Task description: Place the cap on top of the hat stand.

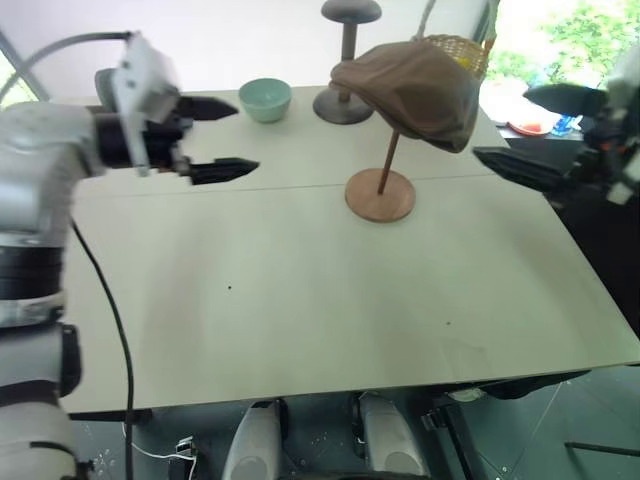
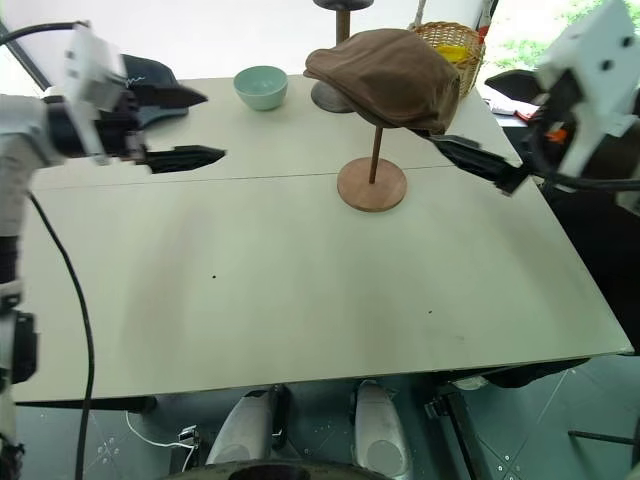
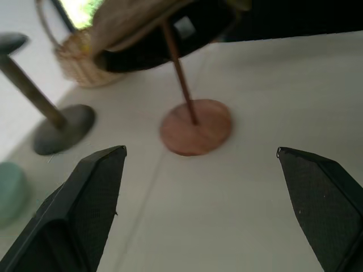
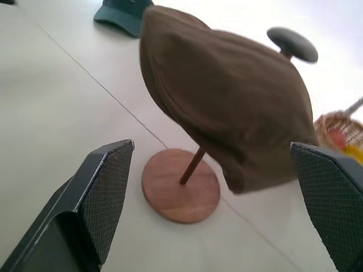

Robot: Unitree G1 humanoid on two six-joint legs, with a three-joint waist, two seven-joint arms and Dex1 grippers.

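The reddish-brown flat cap [image 1: 410, 90] sits tilted on top of the brown wooden hat stand, and it hides the stand's top disc. The stand's thin slanted rod [image 1: 388, 160] runs down to its round base [image 1: 380, 195] on the table. My left gripper [image 1: 245, 138] hovers open and empty well to the left of the stand, its fingers pointing toward it. My right gripper [image 4: 211, 144] is open and empty just right of the cap. Its lower finger [image 1: 510, 165] reaches toward the cap's edge without touching it.
A mint bowl [image 1: 265, 99] and a dark grey stand [image 1: 347, 60] stand at the back of the pale table [image 1: 300, 300]. A wicker basket [image 1: 462, 50] sits behind the cap. A dark teal-green baseball cap [image 2: 150, 75] lies at the back left.
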